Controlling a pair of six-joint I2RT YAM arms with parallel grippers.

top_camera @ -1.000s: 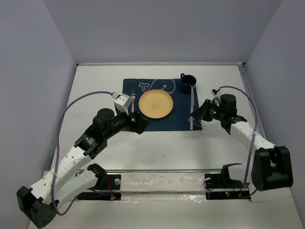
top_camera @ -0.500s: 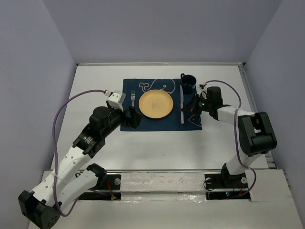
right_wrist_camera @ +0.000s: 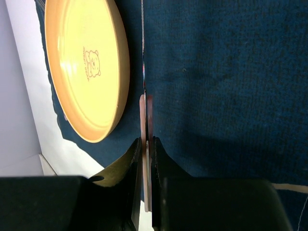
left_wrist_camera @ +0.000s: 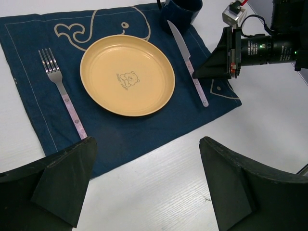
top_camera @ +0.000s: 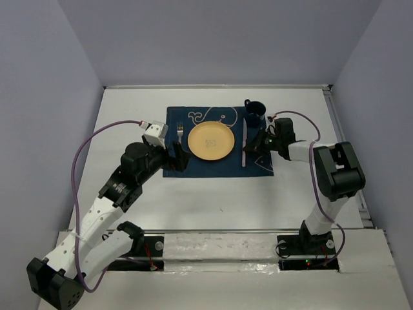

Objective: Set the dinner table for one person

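Surface spreads white under both arms, with the mat laid at its far middle. In my left wrist view the mug is cut off by the top edge. The right wrist view crops the plate and shows the knife edge-on, its handle end buried between the fingers. I cannot tell whether the knife rests on the mat. Right pincer is clamped on the knife handle, just right of the plate. Left pincer is spread wide, holding nothing, over the mat's near edge by the fork.
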